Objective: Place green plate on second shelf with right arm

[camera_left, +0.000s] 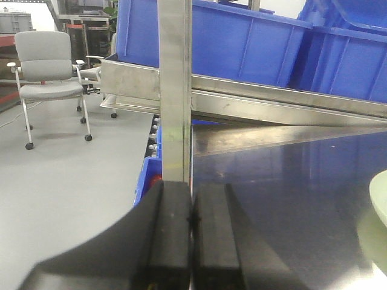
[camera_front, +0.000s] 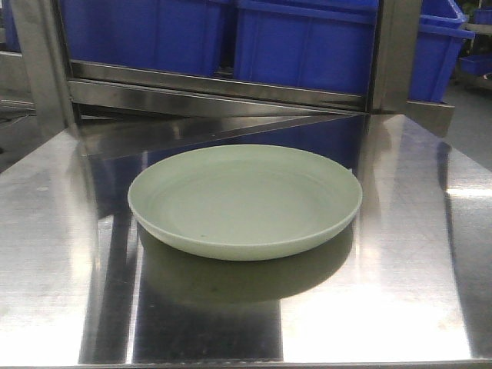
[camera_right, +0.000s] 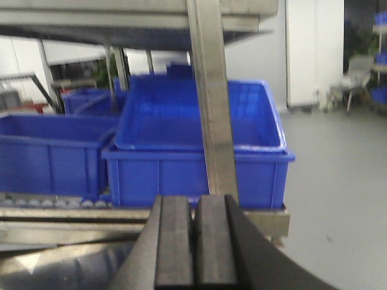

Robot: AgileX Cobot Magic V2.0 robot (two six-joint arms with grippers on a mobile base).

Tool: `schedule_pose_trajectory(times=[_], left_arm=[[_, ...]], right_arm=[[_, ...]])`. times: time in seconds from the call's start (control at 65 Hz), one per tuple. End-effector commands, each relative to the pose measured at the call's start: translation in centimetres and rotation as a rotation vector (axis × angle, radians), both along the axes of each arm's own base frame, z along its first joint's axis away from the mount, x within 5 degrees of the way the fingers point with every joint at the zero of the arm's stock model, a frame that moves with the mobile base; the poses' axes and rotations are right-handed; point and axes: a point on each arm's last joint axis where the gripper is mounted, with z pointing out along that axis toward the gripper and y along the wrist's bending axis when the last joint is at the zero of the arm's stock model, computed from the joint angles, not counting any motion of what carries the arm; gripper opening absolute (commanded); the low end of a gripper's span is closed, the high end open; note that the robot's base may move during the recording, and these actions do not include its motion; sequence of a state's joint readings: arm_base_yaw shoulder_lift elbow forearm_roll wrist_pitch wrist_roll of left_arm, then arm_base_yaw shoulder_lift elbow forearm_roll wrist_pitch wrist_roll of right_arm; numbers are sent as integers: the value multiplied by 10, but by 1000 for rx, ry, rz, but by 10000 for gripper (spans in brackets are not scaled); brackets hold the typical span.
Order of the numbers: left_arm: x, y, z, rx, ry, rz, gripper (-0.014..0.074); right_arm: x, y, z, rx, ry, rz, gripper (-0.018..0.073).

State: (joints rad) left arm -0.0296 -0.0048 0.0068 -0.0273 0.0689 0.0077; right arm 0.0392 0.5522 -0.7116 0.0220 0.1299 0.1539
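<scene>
The green plate [camera_front: 244, 201], round, shallow and pale sage-green, lies flat in the middle of the shiny steel table [camera_front: 400, 307] in the front view. Neither gripper shows in that view. A sliver of the plate's rim [camera_left: 379, 196] shows at the right edge of the left wrist view. My left gripper [camera_left: 191, 220] is shut and empty over the table's left edge, in line with a steel post [camera_left: 175, 90]. My right gripper [camera_right: 195, 226] is shut and empty, facing the shelf rack; the plate is out of its view.
A steel shelf rack [camera_front: 215, 88] stands behind the table, with upright posts [camera_right: 210, 103] and blue plastic bins [camera_front: 304, 46] on its shelf. More blue bins [camera_right: 199, 142] fill the right wrist view. A grey office chair [camera_left: 48, 75] stands on the floor at left.
</scene>
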Motion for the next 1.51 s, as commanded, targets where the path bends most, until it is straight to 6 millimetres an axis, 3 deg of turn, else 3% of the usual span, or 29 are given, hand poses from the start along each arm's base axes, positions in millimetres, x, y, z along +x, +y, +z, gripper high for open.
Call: schedule_pose_trajectory(times=[0.0,0.061,0.169,0.323,0.461,0.538,0.6,0.692,0.738,0.969,1.184,1.491], left_arm=[[0,0,-6,-18,-59,-7,130],[0,0,-6,-18,-59,-7,130],[0,0,-6,-18,-59,-7,130],[0,0,-6,-18,-59,-7,130],[0,0,-6,-18,-59,-7,130],[0,0,-6,-18,-59,-7,130],[0,0,-6,-18,-59,-7,130],[0,0,-6,-18,-59,-7,130],[0,0,-6,-18,-59,-7,130],[0,0,-6,-18,-59,-7,130],[0,0,-6,-18,-59,-7,130],[0,0,-6,-18,-59,-7,130]], right_arm=[[43,2,26,7,5,0,60],[72,3,34,8,100,3,60],[117,9,27,0,352,23,60],[171,34,2,-57,671,117,60],[204,64,-23,-85,841,223,66],[218,76,-38,-83,924,256,129],[226,83,-51,-56,988,279,245],[233,88,-66,-8,1059,304,452],[235,91,-73,8,1095,314,503],[226,100,-86,63,1250,421,489],[224,107,-89,85,1277,487,489],[229,119,-138,80,1411,489,489]])
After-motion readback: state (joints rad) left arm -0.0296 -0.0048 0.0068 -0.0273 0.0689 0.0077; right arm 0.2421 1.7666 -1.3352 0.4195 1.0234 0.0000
